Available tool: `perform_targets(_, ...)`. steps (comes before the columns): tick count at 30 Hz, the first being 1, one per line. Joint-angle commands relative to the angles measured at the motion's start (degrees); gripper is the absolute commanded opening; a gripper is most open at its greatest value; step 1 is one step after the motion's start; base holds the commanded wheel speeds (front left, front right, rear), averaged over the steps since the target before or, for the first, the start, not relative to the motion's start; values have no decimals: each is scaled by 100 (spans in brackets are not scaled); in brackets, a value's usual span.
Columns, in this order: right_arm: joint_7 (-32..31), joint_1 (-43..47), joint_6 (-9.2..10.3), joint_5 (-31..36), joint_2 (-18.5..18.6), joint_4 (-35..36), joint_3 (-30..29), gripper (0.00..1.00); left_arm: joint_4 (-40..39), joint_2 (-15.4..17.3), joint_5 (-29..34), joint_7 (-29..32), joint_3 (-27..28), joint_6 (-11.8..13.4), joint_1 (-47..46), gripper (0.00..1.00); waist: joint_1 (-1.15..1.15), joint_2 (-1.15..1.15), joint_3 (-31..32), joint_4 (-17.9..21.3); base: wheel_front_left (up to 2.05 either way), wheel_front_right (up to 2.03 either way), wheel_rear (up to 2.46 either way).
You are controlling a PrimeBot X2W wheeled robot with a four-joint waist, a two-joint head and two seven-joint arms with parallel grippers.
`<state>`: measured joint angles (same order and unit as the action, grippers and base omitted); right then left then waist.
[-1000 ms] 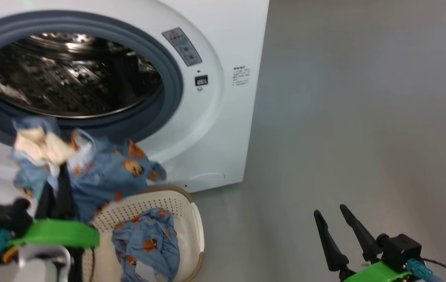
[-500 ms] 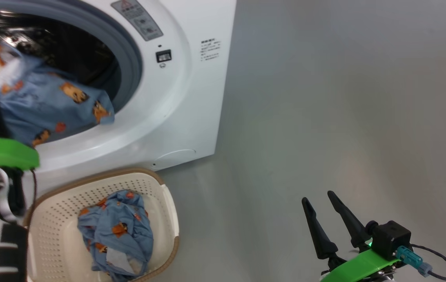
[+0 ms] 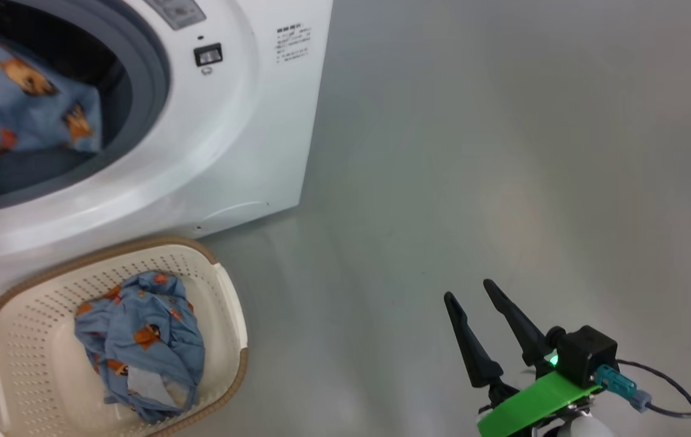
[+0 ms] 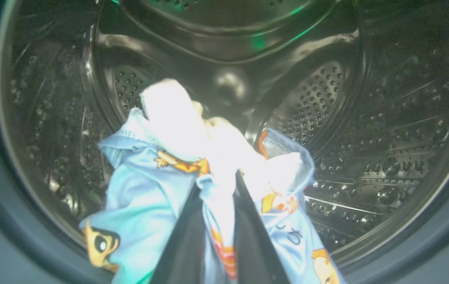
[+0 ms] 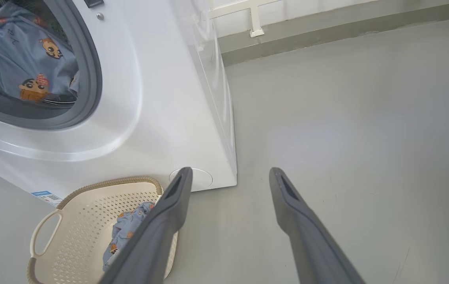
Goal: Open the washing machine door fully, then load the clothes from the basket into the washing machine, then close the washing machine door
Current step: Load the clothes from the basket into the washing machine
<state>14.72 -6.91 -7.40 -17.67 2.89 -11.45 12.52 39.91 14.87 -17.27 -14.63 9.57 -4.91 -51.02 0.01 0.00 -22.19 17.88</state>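
head view: the washing machine (image 3: 248,121) stands at upper left with its round opening uncovered, and a blue printed garment (image 3: 23,103) hangs in that opening against the dark inside. below it, on the grey floor (image 3: 503,152), sits the basket (image 3: 233,315), just in front of the machine, with a second blue garment (image 3: 139,346) bunched in its middle. the right gripper (image 3: 468,289) hovers at lower right over the floor, well apart from both, its 2 fingers spread.

left wrist view: the left gripper (image 4: 217,180) points into the steel drum (image 4: 366,118), its 2 fingers nearly together and pinching the blue printed garment, whose white patch bunches above the tips.

right wrist view: the right gripper's fingers stand wide apart with floor between them; the basket lies to their left, at the machine's foot.
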Motion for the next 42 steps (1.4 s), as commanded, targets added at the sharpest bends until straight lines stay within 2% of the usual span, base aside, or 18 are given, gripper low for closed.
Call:
perform_targets(1, 28, -127, -9, -30, -1, 128, 155, 100, -114, 290, 110, -37, 92, -37, -184, 0, -1, 0, -215, 100, 0, 0, 0)
perform_targets(15, 28, -345, -9, -172, -1, 281, 327, 100, 225, 483, 534, -37, 109, -117, -1262, 0, -1, 0, -1016, 242, 0, 0, 0)
perform_targets(19, 28, -375, -9, -170, -1, 315, 317, 100, 257, 605, 621, -37, 203, -65, -1481, 0, -1, 0, -1186, 275, 0, 0, 0)
perform_targets(23, 28, -415, -9, -173, -1, 395, 239, 100, 106, 579, 593, -37, 356, -35, -1810, 0, -1, 0, -1421, 267, 0, 0, 0)
perform_targets(35, 28, -490, -9, -257, -2, 509, 261, 100, 272, 714, 1005, -37, 181, -34, -2350, 0, -1, 0, -1872, 374, 0, 0, 0)
perform_targets(36, 28, -474, -9, -303, -2, 519, 240, 100, 367, 728, 1069, -37, 133, -33, -2407, 14, -1, 0, -1885, 382, 0, 0, 0)
perform_targets(37, 28, -460, -9, -315, -2, 514, 230, 100, 498, 725, 1102, -37, 96, -26, -2425, 36, -1, 0, -1877, 382, 0, 0, 0)
perform_targets(38, 28, -446, -9, -322, -2, 502, 220, 100, 671, 706, 1134, -37, 45, -25, -2444, 70, -1, 0, -1860, 378, 0, 0, 0)
perform_targets(39, 28, -435, -9, -331, -2, 488, 211, 100, 814, 696, 1176, -37, -16, -25, -2482, 98, -1, 0, -1843, 374, 0, 0, 0)
perform_targets(42, 28, -423, -9, -368, -2, 465, 212, 100, 1276, 682, 1268, 33, -141, 51, -2634, 100, -1, 0, -1771, 364, 0, 0, 0)
